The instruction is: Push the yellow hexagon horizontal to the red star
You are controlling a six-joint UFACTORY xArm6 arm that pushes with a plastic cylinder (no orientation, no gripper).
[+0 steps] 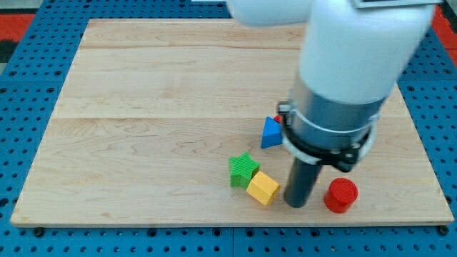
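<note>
The wooden board [143, 107] carries 5 visible blocks, all clustered toward the view's lower right. The yellow hexagon block [263, 188] lies near the view's bottom edge, touching or almost touching the green star-shaped block [243, 169] on its upper left. My tip [295, 204], the lower end of the straight dark rod, rests on the board just to the view's right of the yellow hexagon block; whether it touches that block cannot be told. The rod has no jaws, so nothing is clamped or held.

The governing relation: the yellow hexagon block lies directly to the view's left of my tip, so a leftward stroke would drive it further left.

A red cylinder block [340, 195] stands just to the view's right of my tip. A blue triangular block [270, 133] sits above, with a sliver of a red block [278, 118] showing behind it; the arm hides most of it, so its star shape cannot be confirmed.
</note>
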